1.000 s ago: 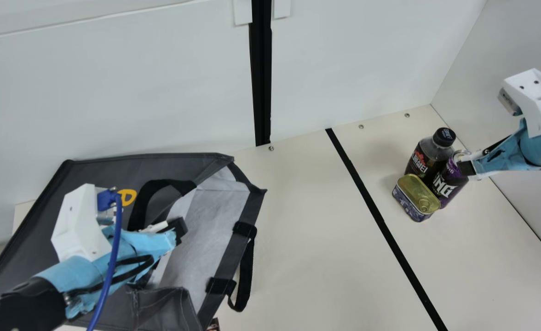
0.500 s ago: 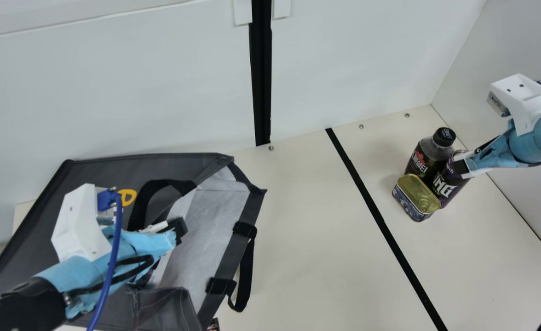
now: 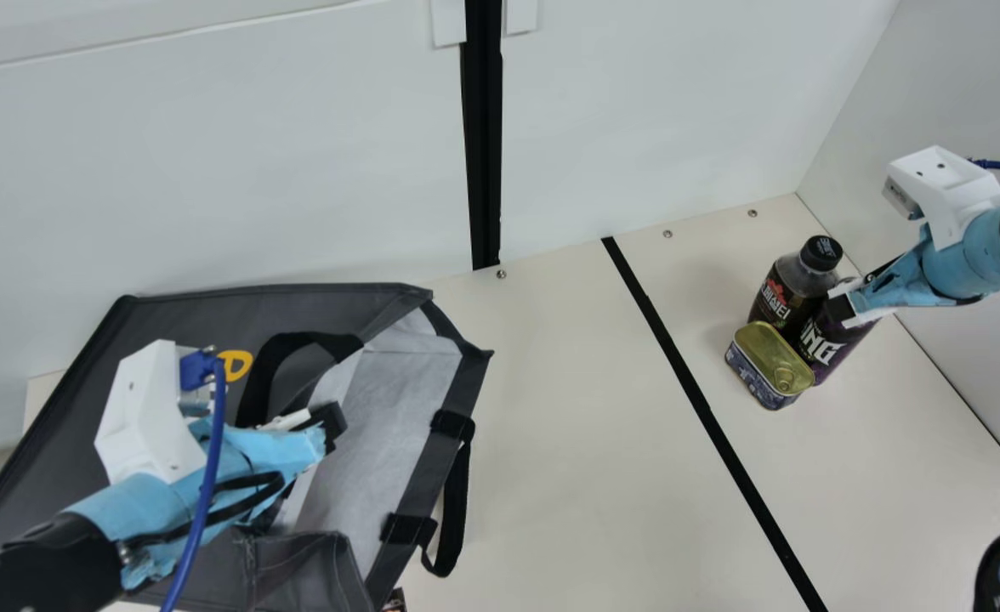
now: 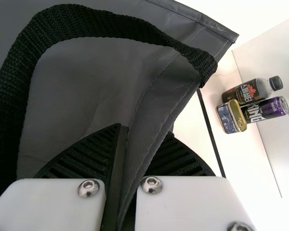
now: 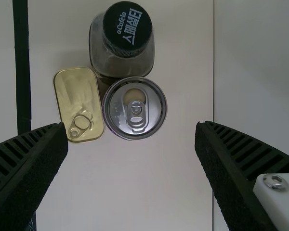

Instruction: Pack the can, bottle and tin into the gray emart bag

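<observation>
Shiny metal, dull cloth, clear plastic

Gleams as smooth metal, silvery on top of the can (image 5: pixel 115 110) and golden on the tin (image 5: pixel 76 94), with 2 ring pulls (image 5: pixel 137 115). Looks like smooth, clear plastic on the bottle (image 5: pixel 97 55), matt with a finely ridged edge on its cap (image 5: pixel 127 26). Reads as matt gray cloth on the bag (image 3: pixel 177 319), coarse black webbing on the strap (image 4: pixel 91 24). Appears smooth on the table (image 3: pixel 568 442).

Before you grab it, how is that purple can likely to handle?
The can stands upright, taller than it is wide, so a nudge could tip it. Its smooth, round wall may slip in a grip and would probably roll once down.
</observation>
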Motion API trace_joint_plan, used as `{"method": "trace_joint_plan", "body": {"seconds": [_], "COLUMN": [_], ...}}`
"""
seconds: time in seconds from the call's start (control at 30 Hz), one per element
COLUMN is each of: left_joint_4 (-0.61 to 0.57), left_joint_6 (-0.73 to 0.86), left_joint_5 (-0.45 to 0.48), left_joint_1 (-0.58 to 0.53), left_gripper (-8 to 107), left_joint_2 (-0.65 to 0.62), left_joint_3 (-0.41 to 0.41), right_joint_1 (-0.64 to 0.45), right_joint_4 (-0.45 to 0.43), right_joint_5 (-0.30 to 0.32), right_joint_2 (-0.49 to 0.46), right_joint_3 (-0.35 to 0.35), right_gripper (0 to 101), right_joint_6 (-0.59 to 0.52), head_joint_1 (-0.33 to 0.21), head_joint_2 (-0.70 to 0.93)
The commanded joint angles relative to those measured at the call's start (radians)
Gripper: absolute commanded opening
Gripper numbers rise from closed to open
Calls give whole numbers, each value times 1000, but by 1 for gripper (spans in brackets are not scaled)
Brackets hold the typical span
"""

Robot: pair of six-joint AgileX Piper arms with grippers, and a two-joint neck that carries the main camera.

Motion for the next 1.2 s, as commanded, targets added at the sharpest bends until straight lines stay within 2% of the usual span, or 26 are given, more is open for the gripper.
{"method": "trace_joint_plan", "body": {"seconds": [0.0,1.0,1.17], "left_joint_4": [0,0,0], "left_joint_6": [0,0,0], "left_joint_5": [0,0,0], "left_joint_1": [0,0,0], "left_gripper": [10,10,10], "left_joint_2": [0,0,0], "left_joint_3": [0,0,0], "right_joint_1": [1,8,10], "right_joint_4": [0,-6,6], "right_joint_5": [-2,-31,-25], "right_joint_2": [10,184,201], "right_joint_3": [-2,-39,-51], "right_gripper": [91,91,58], "right_joint_6": [1,14,13], "head_joint_1": [-23,-23,-23], "head_joint_2": [-2,-2,-2]}}
